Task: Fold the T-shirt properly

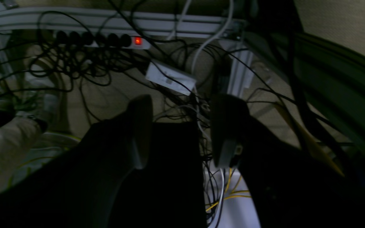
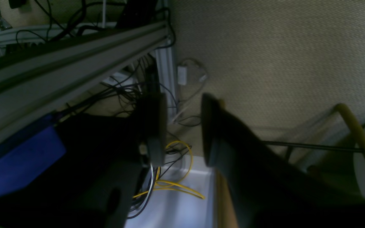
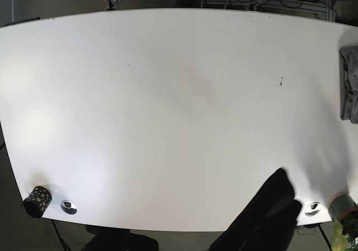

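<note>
Across the white table [image 3: 168, 105], reading left to right in the base view, a small dark speckled cup [image 3: 36, 201] stands at the near left corner with a round metal fitting [image 3: 68, 207] just beside it. A broad bare stretch follows. A dark arm [image 3: 263, 217] rises over the near edge right of centre, and a second fitting [image 3: 312, 208] lies just past it. At the far right edge lies the grey T-shirt [image 3: 350, 86] — bunched, cut off by the frame, its visible long axis running from the far side toward the near side.

Neither claw is over the table. The right gripper [image 2: 181, 129] hangs beside the frame with its jaws partly open and nothing between them; below it are carpet, yellow cables [image 2: 173, 185] and a blue panel [image 2: 17, 158]. The left gripper [image 1: 182, 129] is likewise partly open and empty, looking down on tangled black cables and a power strip [image 1: 103, 40] with a red light.

By the rig's layout, the arm on the base view's right — the left one — is much the nearer to the shirt. The garment lies well apart from it, toward the far right, so the first reach probably falls to that arm.
</note>
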You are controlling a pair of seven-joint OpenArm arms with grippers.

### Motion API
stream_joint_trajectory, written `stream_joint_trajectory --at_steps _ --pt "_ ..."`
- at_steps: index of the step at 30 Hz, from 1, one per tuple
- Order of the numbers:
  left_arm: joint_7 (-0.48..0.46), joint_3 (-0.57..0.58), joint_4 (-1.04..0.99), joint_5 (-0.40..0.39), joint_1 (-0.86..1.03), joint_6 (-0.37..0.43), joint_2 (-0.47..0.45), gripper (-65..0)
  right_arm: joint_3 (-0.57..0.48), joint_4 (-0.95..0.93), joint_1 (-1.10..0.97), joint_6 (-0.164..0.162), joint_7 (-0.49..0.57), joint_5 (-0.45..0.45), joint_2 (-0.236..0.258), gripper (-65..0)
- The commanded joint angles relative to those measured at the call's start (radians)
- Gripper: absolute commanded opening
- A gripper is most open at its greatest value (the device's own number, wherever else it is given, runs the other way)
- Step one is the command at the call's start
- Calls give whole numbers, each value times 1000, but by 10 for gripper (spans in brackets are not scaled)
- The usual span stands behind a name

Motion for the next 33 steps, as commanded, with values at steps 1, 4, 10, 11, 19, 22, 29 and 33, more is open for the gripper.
stream_joint_trajectory --at_steps 1,4,10,11,19,22,29,33 --pt "-6 -1 8 2 7 -14 1 -386 2 8 -6 5 3 4 11 -482" --pt "-6 -6 29 -3 27 -65 1 -388 3 68 -49 6 3 4 14 -484" --pt "-2 -6 226 -3 140 -120 19 -388 5 311 -206 6 3 4 35 -484" --pt "-1 -6 276 -3 166 -122 25 -388 5 349 -232 6 3 5 43 -484" --pt "-1 0 623 0 346 -123 28 -383 7 548 -377 6 0 15 55 -484" --pt "-1 25 723 0 398 -123 28 -383 8 613 -425 6 -3 15 57 -484" --pt "1 57 956 3 555 -123 20 -357 10 812 -580 6 -28 15 83 -484" --pt "65 57 1064 3 628 -123 1 -307 68 920 -657 6 -100 15 103 -484"
